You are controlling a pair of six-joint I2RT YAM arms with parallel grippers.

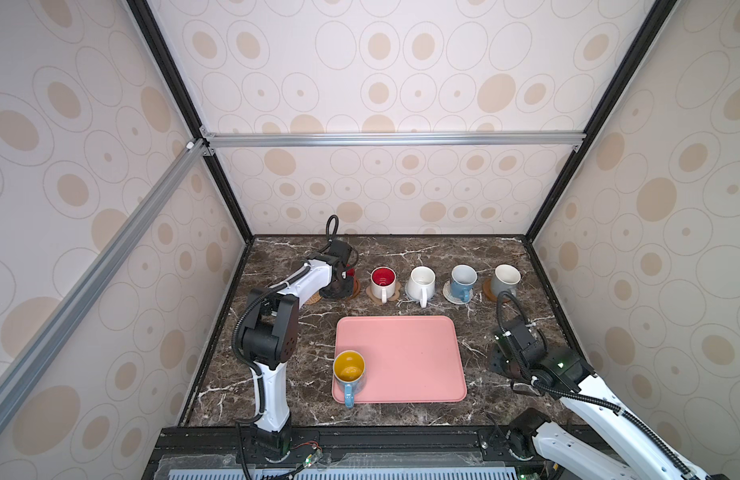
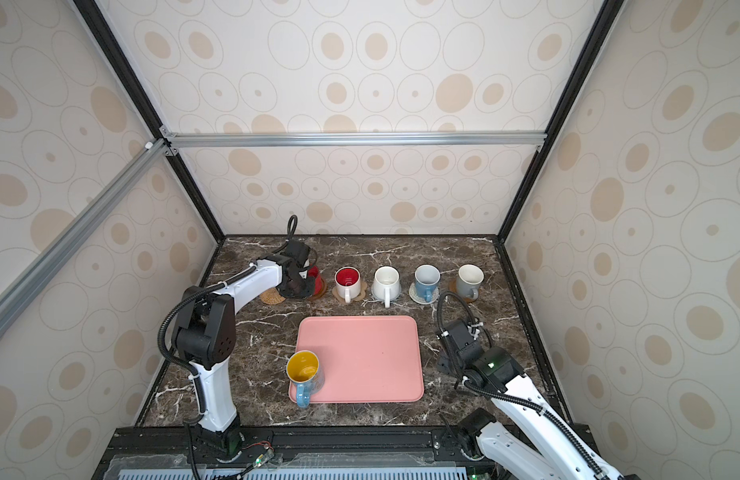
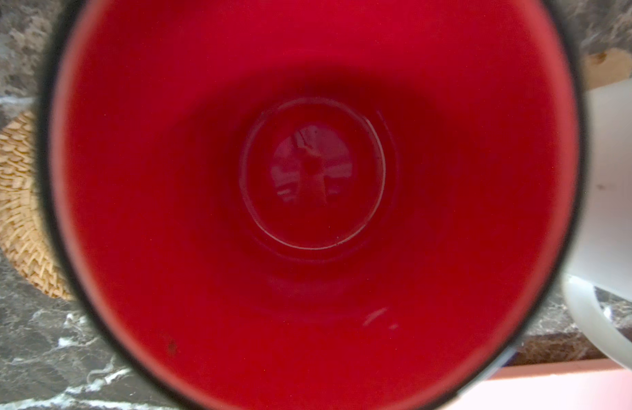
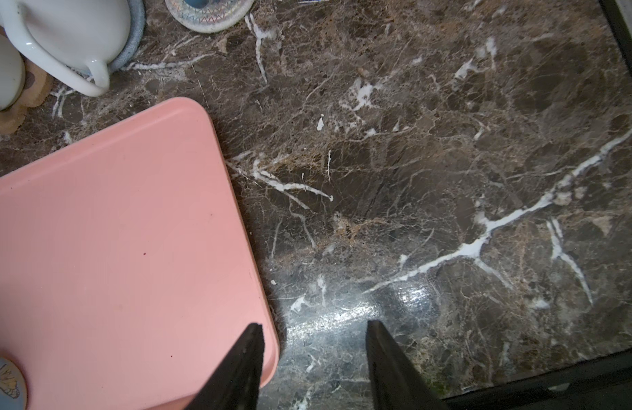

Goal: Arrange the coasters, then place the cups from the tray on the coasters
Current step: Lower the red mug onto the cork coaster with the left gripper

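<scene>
At the back left my left gripper is shut on the red cup, which is at a brown wooden coaster; its red inside fills the left wrist view and hides the fingers. Beside it lies the rattan coaster, bare. Along the back row the red-lined white cup, white cup, light blue cup and grey-white cup each stand on a coaster. The blue cup with yellow inside stands on the pink tray at its near left corner. My right gripper hangs open beside the tray's right edge, holding nothing.
The dark marble table is boxed in by patterned walls on three sides. A black frame rail runs along the front edge. The left arm's elbow rises left of the tray.
</scene>
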